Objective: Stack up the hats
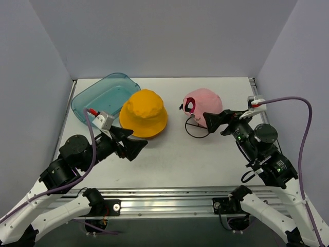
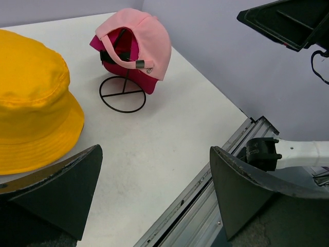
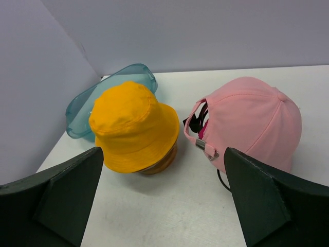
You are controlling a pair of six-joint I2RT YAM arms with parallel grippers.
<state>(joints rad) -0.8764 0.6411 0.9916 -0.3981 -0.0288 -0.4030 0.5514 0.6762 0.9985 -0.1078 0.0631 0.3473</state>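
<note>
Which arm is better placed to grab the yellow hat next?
Left: the left gripper is open beside the yellow hat; the right gripper, also open, is over by the pink cap.

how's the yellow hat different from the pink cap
The yellow hat is a bucket shape with a brim all round; the pink cap has a buckled strap at the back. The yellow hat covers a wooden stand next to the tub; the pink cap sits over a magenta cap on a wire stand. Both are soft fabric, crown up.
</note>
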